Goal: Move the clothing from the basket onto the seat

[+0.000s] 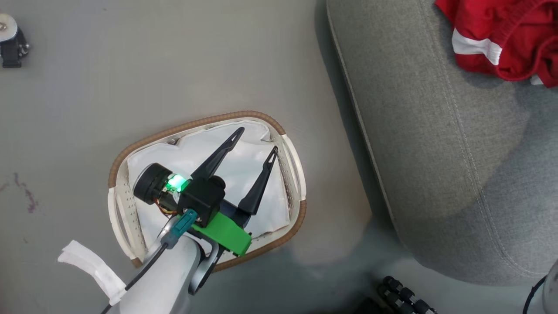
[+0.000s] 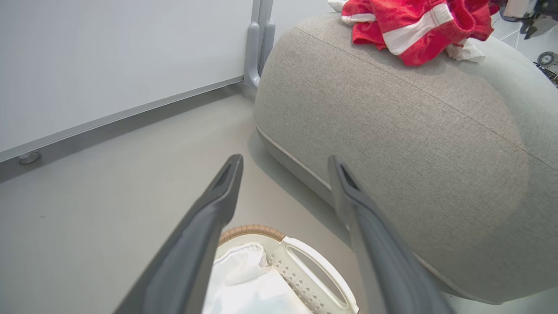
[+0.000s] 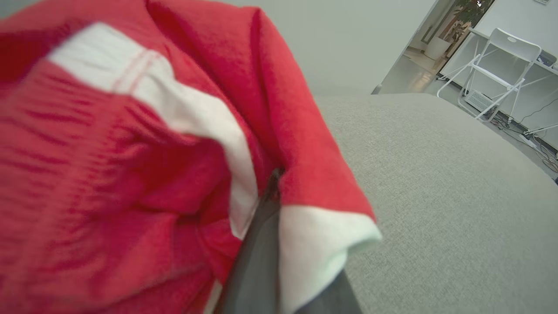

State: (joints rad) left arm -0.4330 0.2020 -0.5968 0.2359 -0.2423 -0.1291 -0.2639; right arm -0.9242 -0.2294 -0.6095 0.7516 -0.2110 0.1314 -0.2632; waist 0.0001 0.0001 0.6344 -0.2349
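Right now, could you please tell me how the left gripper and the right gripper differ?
The left gripper stands open, while the right gripper is shut. The left gripper holds nothing; the right gripper pinches the red clothing. The left gripper hangs over the basket, the right gripper over the seat. Both have long dark fingers.

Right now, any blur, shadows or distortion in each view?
Head view: sharp; the seat casts a soft shadow on the floor by the basket. Left wrist view: wide-angle bulges the seat; the left gripper looks soft. Right wrist view: clothing close to the lens, blurred at left; seat behind sharper.
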